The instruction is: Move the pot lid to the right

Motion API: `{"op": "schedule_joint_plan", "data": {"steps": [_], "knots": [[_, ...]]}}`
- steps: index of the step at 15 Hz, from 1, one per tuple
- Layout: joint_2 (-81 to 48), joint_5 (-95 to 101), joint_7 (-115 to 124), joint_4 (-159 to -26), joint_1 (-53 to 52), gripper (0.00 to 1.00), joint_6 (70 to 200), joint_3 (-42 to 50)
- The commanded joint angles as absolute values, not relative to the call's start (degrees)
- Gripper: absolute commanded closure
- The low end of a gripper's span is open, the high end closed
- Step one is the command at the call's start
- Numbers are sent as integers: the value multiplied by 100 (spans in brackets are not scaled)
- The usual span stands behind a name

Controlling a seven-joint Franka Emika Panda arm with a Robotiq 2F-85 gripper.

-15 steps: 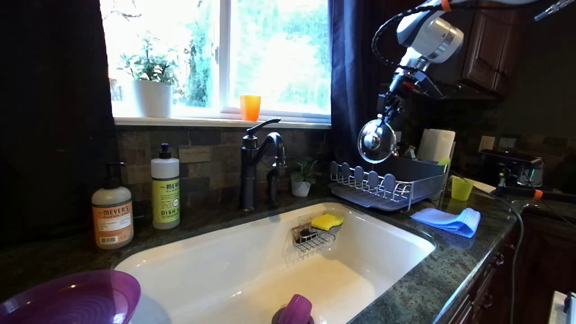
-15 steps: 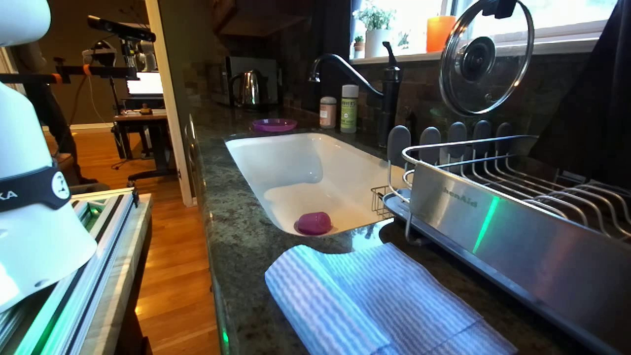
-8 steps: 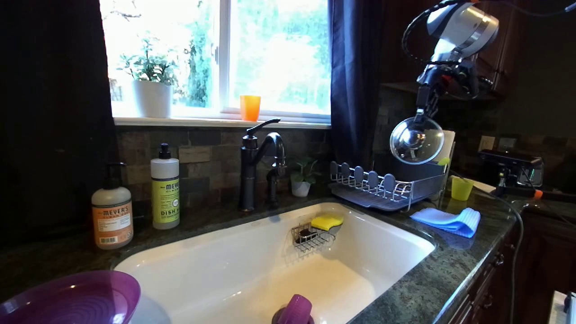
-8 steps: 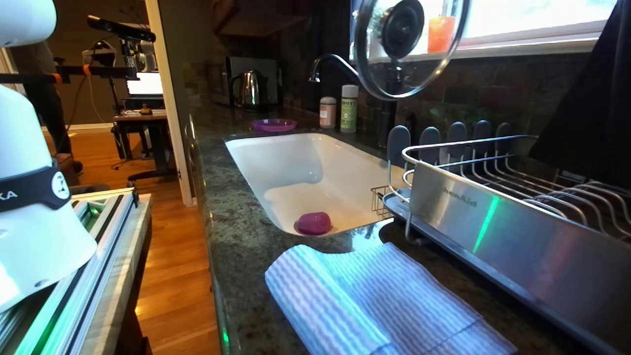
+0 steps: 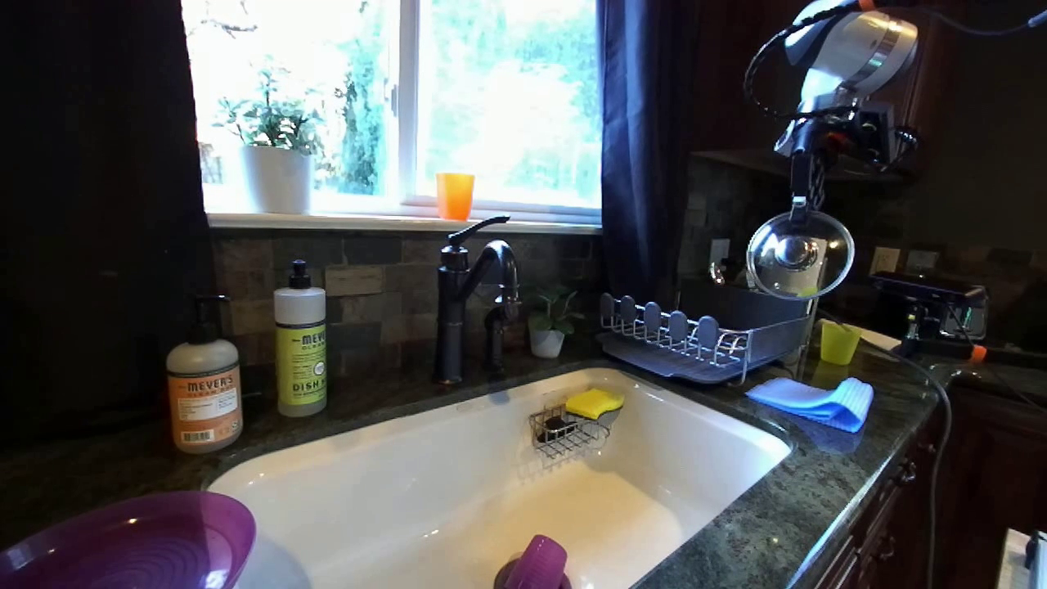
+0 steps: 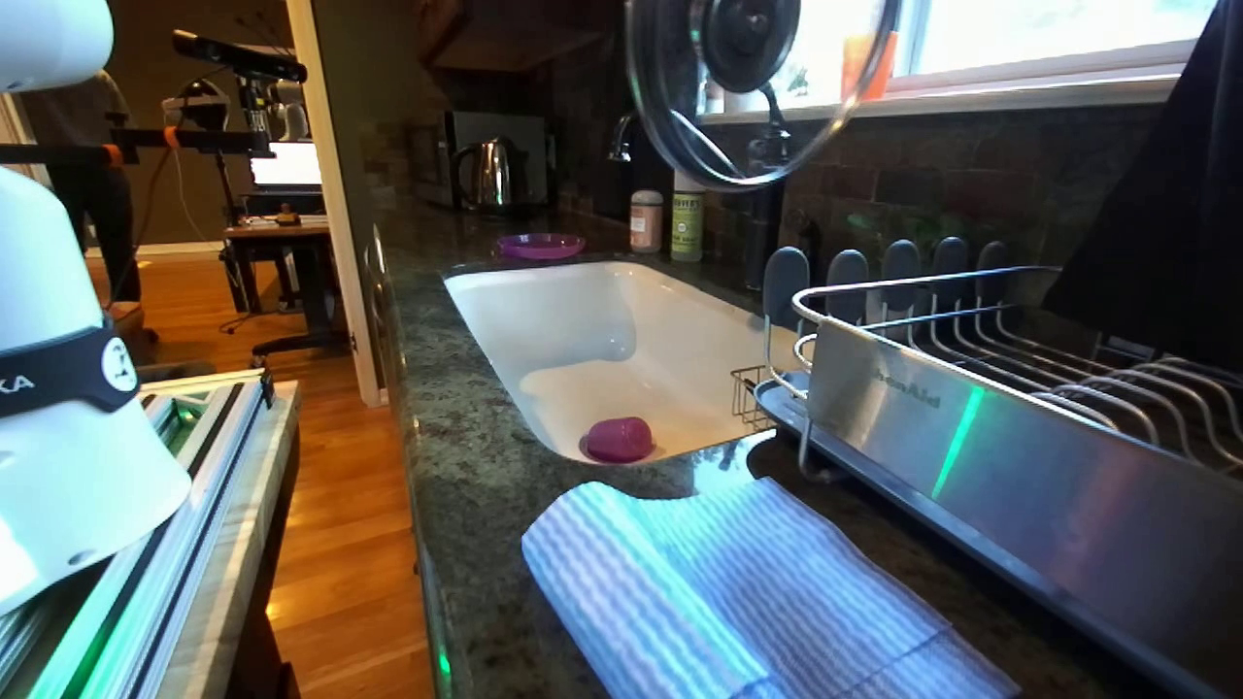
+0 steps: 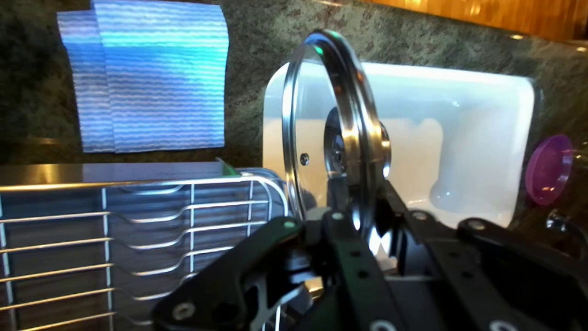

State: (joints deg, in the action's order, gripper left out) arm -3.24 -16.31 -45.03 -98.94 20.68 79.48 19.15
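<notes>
The pot lid is round clear glass with a shiny metal rim and a dark centre knob. It hangs upright in the air in an exterior view, in front of the dish rack's far end. It shows large at the top of an exterior view, its upper edge cut off. My gripper is above the lid and shut on its upper rim. In the wrist view, the gripper's fingers pinch the lid from both sides. The lid is seen nearly edge-on there, over the sink's end near the rack corner.
A dish rack with upright grey pegs stands on the counter right of the white sink. A folded blue cloth and a yellow-green cup are beside it. A tall faucet stands behind the sink.
The arm and held lid have moved right in an exterior view. In an exterior view the lid has moved left and slightly up and looks larger. The gripper keeps its hold.
</notes>
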Motion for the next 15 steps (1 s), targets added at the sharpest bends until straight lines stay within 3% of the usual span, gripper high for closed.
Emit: {"op": "schedule_joint_plan", "data": {"steps": [1, 15], "knots": [[-393, -1794, -3649, -9754, 2074, 95, 8682, 1916], [72, -2344, -1003, -10822, 2274, 95, 11580, 2121]]}}
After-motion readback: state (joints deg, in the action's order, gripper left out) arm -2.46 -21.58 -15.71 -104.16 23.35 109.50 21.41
